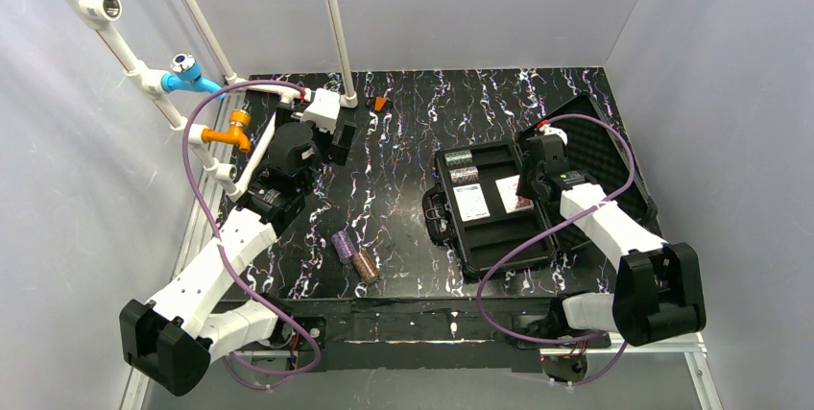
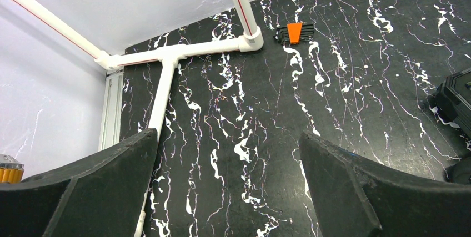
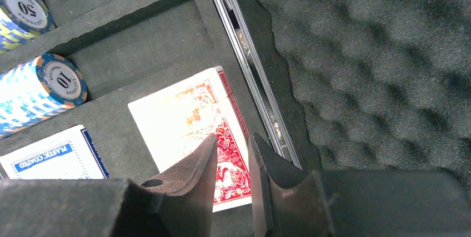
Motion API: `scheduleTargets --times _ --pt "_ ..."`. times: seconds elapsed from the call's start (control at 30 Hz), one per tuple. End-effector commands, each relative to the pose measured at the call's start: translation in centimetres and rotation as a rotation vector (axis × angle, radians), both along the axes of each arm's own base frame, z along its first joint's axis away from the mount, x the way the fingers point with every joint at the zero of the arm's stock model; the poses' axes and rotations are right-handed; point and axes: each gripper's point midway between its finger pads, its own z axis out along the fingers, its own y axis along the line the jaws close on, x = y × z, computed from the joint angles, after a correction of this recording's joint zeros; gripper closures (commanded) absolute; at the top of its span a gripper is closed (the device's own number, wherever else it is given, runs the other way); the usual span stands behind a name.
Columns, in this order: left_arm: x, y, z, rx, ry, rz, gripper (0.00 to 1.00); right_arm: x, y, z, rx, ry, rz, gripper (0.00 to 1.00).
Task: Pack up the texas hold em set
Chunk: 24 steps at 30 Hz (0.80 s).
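Case (image 1: 485, 232): hard plastic, egg-crate foam lining (image 3: 377, 54)

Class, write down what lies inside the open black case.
A 50-chip stack, a 10-chip stack, a blue-and-white deck, a red deck and empty foam slots. The right gripper covers part of the red deck.

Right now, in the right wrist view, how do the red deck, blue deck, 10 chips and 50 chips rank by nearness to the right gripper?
1. red deck, directly beneath the right gripper
2. blue deck, to its left
3. 10 chips, upper left
4. 50 chips, far top-left corner
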Motion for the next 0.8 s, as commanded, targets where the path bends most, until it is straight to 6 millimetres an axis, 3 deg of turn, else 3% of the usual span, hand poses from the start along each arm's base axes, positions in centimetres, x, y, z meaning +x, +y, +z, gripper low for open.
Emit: scheduleTargets --times 0.0,0.27,0.5,0.77 --pt "-0.3 -0.1 1.3 -0.016 -0.031 -0.011 0.01 -2.0 1.2 -2.0 0.054 0.087 0.050 0.67" --pt "-0.3 -0.3 1.4 -0.018 -0.027 -0.022 0.01 -2.5 2.0 -3.1 0.087 0.119 0.073 0.72" --pt "-0.4 -0.5 1.5 -0.027 -0.026 -0.031 0.01 -2.7 1.3 -4.0 0.063 0.120 0.047 0.71" --pt "-0.5 -0.6 1.7 -0.036 -0.028 -0.039 0.01 -2.1 0.8 -3.4 0.027 0.104 0.038 0.59"
